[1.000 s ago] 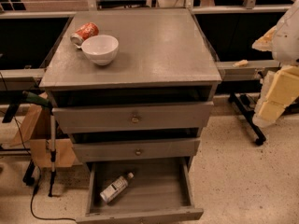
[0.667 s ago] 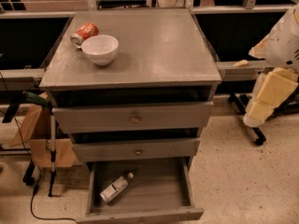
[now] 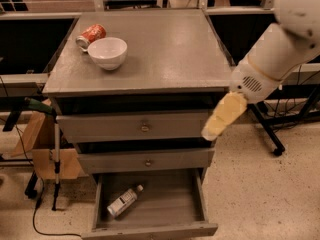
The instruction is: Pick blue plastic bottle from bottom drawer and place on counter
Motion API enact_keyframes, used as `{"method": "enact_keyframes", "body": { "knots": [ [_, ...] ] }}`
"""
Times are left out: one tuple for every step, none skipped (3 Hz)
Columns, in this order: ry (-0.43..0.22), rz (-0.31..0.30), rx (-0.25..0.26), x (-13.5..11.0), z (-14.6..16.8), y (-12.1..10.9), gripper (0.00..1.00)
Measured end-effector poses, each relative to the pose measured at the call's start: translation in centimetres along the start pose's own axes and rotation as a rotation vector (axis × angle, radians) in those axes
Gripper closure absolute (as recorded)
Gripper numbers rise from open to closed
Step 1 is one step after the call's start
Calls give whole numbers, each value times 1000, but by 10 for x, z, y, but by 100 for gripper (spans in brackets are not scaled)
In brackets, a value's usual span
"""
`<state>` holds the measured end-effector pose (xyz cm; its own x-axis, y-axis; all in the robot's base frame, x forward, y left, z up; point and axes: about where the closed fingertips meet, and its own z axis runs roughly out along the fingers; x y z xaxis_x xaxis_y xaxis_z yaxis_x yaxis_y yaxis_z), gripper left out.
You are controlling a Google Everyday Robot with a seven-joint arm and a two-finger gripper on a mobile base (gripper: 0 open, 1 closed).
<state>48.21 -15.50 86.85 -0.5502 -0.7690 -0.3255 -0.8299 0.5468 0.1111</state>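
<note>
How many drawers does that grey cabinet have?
3, stacked: top drawer, middle drawer, and bottom drawer pulled open holding the blue plastic bottle. The gripper hangs at the top drawer's right end.

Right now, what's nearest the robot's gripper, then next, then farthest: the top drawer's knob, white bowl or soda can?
The gripper hangs by the top drawer, at its right end.
1. Top drawer's knob, to its left.
2. White bowl, on the counter, left side.
3. Soda can, behind the bowl.
</note>
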Motion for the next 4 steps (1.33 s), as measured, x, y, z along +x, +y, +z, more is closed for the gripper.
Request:
{"method": "enact_keyframes", "body": {
  "knots": [
    [-52, 196, -59, -10, 45, 24, 0],
    [-101, 337, -56, -35, 79, 54, 0],
    [-116, 406, -23, -77, 116, 57, 0],
    [-47, 442, 16, -109, 174, 50, 0]
  ]
}}
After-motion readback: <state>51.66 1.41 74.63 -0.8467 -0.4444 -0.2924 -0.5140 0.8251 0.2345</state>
